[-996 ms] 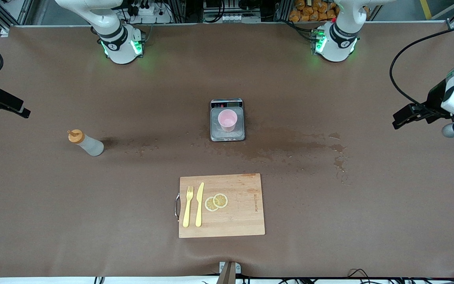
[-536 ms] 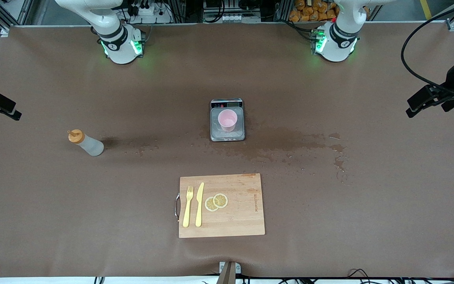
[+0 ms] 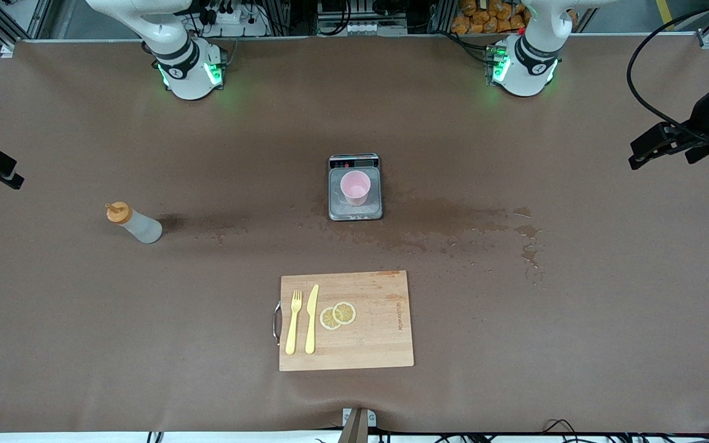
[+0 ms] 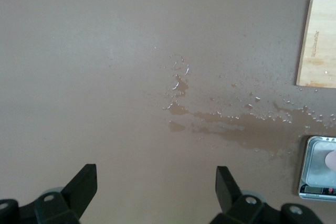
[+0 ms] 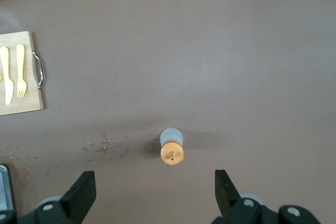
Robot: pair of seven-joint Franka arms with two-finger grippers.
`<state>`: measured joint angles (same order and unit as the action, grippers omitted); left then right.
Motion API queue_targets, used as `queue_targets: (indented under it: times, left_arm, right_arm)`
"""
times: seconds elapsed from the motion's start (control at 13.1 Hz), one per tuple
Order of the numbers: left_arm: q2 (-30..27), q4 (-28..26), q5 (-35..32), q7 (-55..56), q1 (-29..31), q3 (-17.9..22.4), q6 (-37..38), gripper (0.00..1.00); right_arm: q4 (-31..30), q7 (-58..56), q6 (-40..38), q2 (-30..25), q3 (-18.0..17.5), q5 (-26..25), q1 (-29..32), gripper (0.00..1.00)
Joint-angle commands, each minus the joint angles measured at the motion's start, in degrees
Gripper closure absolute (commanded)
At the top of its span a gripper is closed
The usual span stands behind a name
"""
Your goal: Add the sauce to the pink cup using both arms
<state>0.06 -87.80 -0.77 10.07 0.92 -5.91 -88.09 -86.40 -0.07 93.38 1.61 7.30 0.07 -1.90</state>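
The brown tabletop (image 3: pixel 84 320) carries a grey scale (image 3: pixel 355 191) holding the pale pink plastic cup (image 3: pixel 354 186); the translucent orange-capped sauce bottle (image 3: pixel 133 223) stands toward the right arm's end. Left claw (image 4: pixel 156 184) and right claw (image 5: pixel 155 190) hang wide open, empty.

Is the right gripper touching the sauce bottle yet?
Apart. The right wrist view shows the right gripper with open jaws high over the upright sauce bottle, bare table between them. The front view shows it at the table's edge.
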Motion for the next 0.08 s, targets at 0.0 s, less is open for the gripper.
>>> queue_targets:
  times: [0.0]
  left_arm:
    - [0.0, 1.0, -1.4, -1.3, 0.1, -0.2, 1.4, 0.00]
  right_arm:
    - [-0.3, -0.3, -0.2, -0.8, 0.0, -1.6, -0.4, 0.00]
